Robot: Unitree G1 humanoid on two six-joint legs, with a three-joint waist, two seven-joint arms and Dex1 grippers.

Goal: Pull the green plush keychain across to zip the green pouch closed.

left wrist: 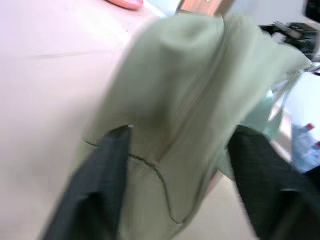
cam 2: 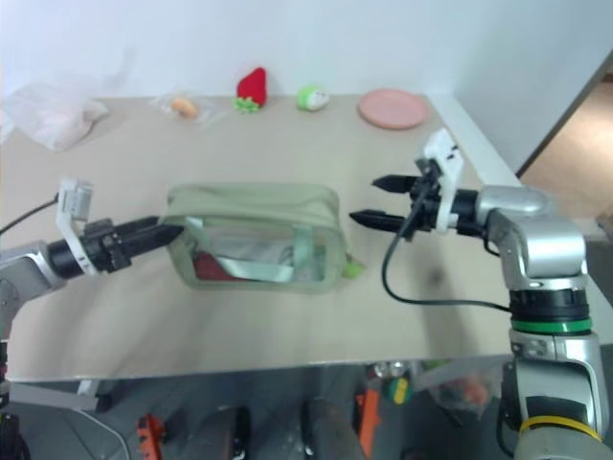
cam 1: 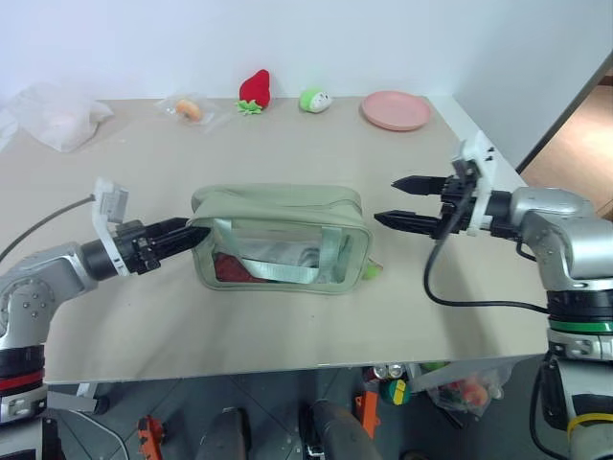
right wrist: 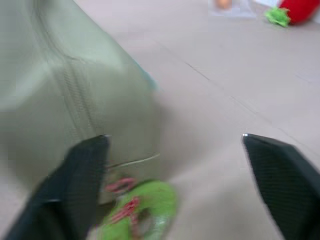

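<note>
Green plush keychain (right wrist: 142, 210) blurred, half-hidden | green pouch (cam 1: 278, 235) zipped | both grippers spread, empty

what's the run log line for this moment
left gripper: open, at green pouch end | right gripper: open, clear of pouch | green plush keychain: on table at pouch's right end, unheld | zipper: looks closed

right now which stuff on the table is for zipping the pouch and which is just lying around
For the job:
- green pouch
- green keychain, at the pouch's right end
- left gripper, open at the pouch's left end
- right gripper, open, off the pouch's right end

Lying about, along the far edge:
- strawberry plush
- green-and-white plush
- pink plate
- plastic bags
</note>
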